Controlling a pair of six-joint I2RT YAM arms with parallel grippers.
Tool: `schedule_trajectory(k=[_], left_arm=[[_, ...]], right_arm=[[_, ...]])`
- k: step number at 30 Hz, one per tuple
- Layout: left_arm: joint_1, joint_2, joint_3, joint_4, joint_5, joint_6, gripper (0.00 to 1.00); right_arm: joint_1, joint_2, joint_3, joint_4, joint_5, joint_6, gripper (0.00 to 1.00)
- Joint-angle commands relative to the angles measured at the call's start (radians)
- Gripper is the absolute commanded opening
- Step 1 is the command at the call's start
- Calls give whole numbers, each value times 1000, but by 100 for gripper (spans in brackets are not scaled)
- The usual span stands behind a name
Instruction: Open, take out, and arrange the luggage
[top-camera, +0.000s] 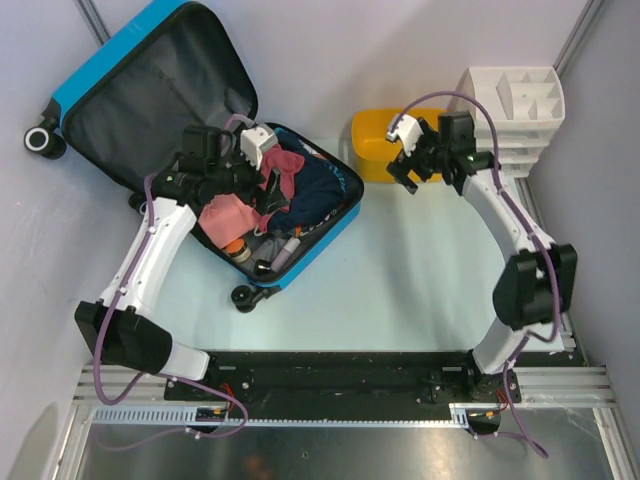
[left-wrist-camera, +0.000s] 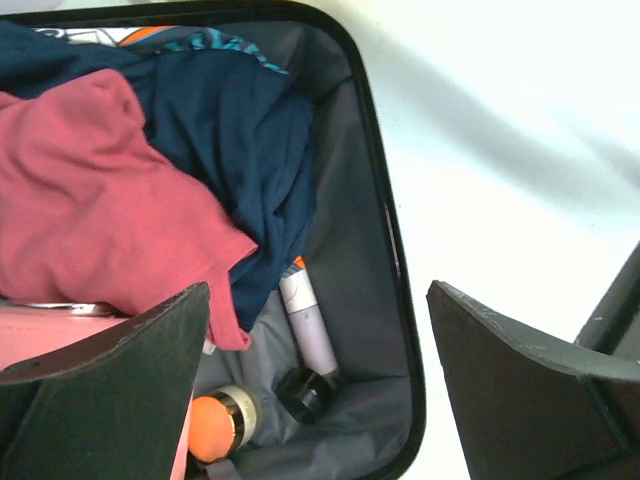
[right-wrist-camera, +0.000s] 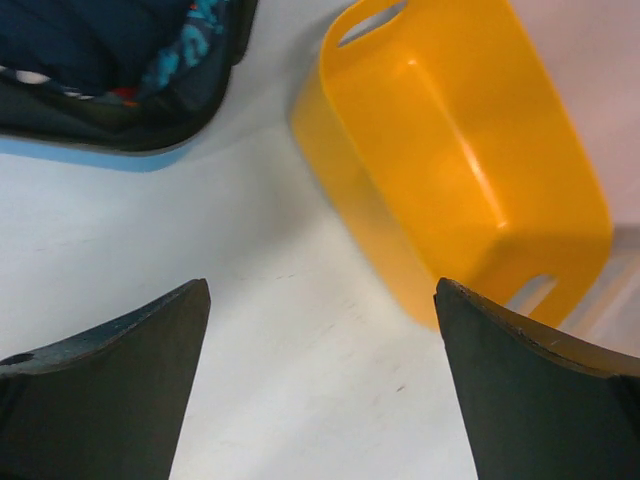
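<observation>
Luggage (top-camera: 150, 90) contents are partly covered by the left gripper (top-camera: 273, 188) in the top view. The yellow tub (top-camera: 372, 135) is half hidden behind the right gripper (top-camera: 408, 172). In the left wrist view, the tube (left-wrist-camera: 308, 325) top is visible beside a navy garment (left-wrist-camera: 230, 140). The orange-capped item (left-wrist-camera: 210, 428) is clear of the left gripper and can be identified as a small jar.

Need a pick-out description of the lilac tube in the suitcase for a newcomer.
Find the open blue luggage on the far left of the table. In its clothes-filled half, look at the near corner below the navy garment. The tube is slim, pale lilac, white-tipped, unlike the black cap beside it.
</observation>
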Motion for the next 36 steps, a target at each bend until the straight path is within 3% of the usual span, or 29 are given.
schedule_trajectory(k=[1, 9, 16, 18, 22, 24, 27, 28, 29, 36], left_arm=[[-5, -31, -19, 1, 131, 12, 94], [-5, -65, -68, 1, 82, 98, 95], [-5, -61, -82, 1, 47, 102, 95], [-5, -53, -74, -1, 30, 105, 95], [-4, -38, -51, 1, 28, 105, 94], [-4, -30, -42, 1, 29, 107, 94], [-5, -8, -21, -1, 28, 105, 94], [-4, 2, -10, 1, 35, 105, 94], [-4, 10, -5, -1, 36, 102, 94], [7, 82, 78, 2, 25, 53, 94]], right_arm=[[-12, 175, 205, -92, 25, -239, 100], [-32, 540, 609, -244, 19, -371, 100], [-40, 696, 680, -309, -6, -527, 96], [-42, 715, 688, -341, -9, -535, 87], [-43, 709, 652, -352, -11, -546, 57], [-42, 694, 606, -291, 5, -532, 51], [-40, 643, 545, -159, 14, -507, 25], [-40, 628, 527, -119, 14, -488, 5], [-37, 594, 507, -35, 15, -477, 0], [0, 465, 508, 9, -29, -429, 0]])
